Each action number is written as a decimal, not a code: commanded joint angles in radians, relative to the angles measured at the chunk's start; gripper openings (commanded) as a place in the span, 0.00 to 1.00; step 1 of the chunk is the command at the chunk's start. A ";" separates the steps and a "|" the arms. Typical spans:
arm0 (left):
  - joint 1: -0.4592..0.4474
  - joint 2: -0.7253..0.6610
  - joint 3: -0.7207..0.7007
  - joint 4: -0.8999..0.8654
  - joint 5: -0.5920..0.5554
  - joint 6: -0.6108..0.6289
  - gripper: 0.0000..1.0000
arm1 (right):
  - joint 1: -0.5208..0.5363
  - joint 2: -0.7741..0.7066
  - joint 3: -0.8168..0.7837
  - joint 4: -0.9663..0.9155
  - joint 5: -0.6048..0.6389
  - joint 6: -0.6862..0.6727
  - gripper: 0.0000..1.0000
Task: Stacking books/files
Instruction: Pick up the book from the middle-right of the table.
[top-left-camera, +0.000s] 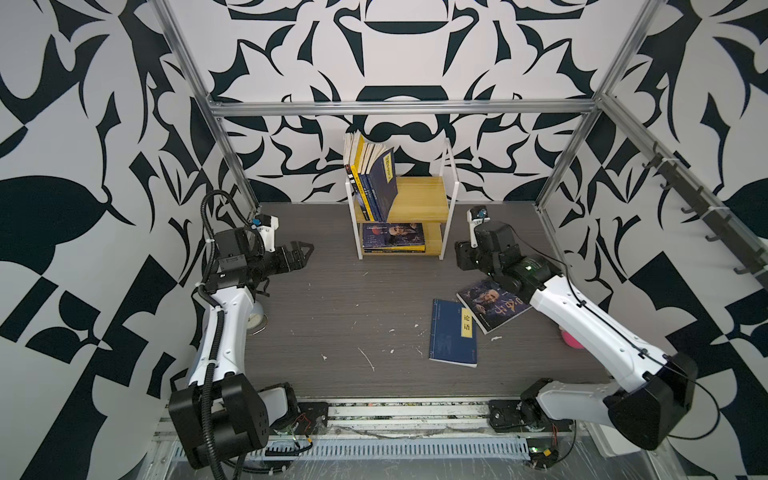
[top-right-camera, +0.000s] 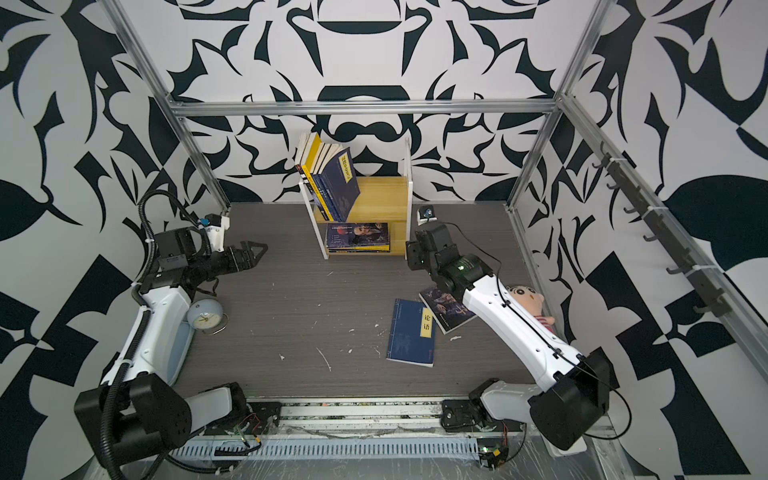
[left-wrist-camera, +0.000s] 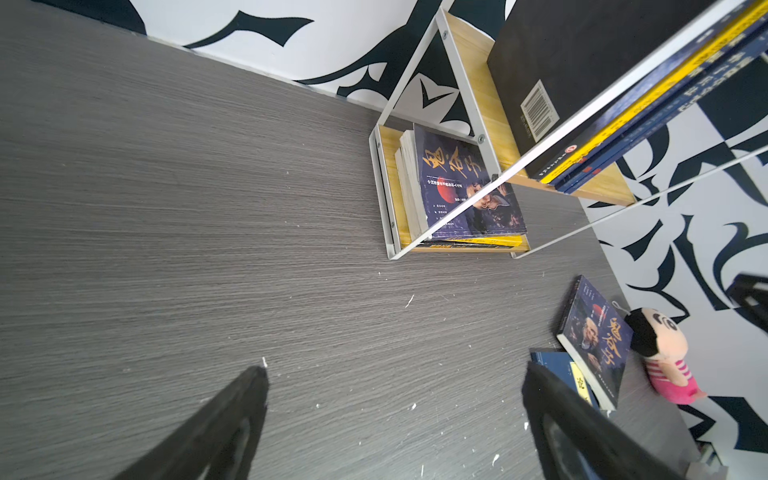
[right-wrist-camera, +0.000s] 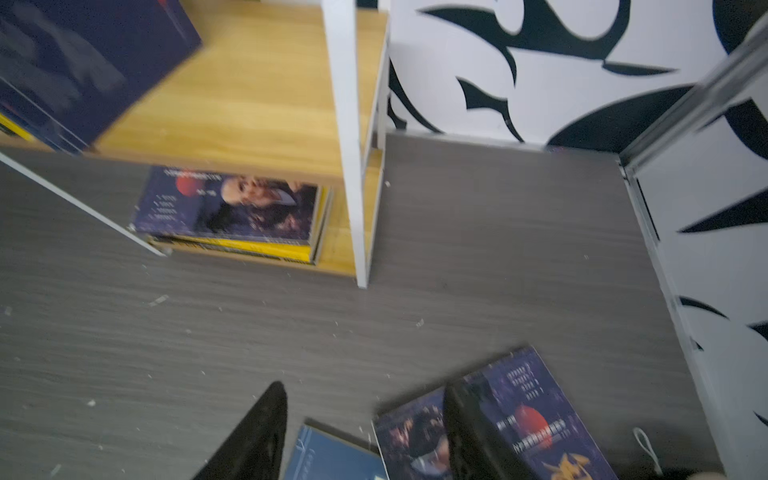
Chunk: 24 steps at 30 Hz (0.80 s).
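On the desk (top-left-camera: 332, 316) a small shelf (top-left-camera: 419, 199) stands at the middle of the far edge. On its upper board a row of upright books (top-left-camera: 380, 178) leans against the shelf's left side frame. On its lower board lies a flat stack (top-left-camera: 392, 237) with a purple-blue cover showing an old man's face on top. Two more books lie in the right half of the desk: a navy book (top-left-camera: 451, 336) with a yellow label, and a purple-blue book (top-left-camera: 490, 305) nearer the right edge, which overlaps the navy one at a corner. The right gripper (right-wrist-camera: 363, 388) hangs above these two with its fingers spread and nothing between them. The left gripper (top-left-camera: 305, 251) is over the left side of the desk, pointing toward the shelf, its fingers wide apart and empty. A round clock (top-right-camera: 203, 318) stands by the left edge and a plush doll (top-right-camera: 528, 299) by the right edge.
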 joint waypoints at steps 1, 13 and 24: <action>-0.051 0.019 -0.026 0.027 0.038 -0.032 1.00 | -0.057 -0.049 -0.061 -0.161 -0.010 0.112 0.65; -0.517 0.185 0.005 0.037 -0.015 -0.063 0.99 | -0.618 -0.083 -0.383 -0.029 -0.422 0.399 0.67; -1.118 0.664 0.553 -0.130 -0.313 0.055 1.00 | -0.713 -0.060 -0.517 0.119 -0.457 0.433 0.66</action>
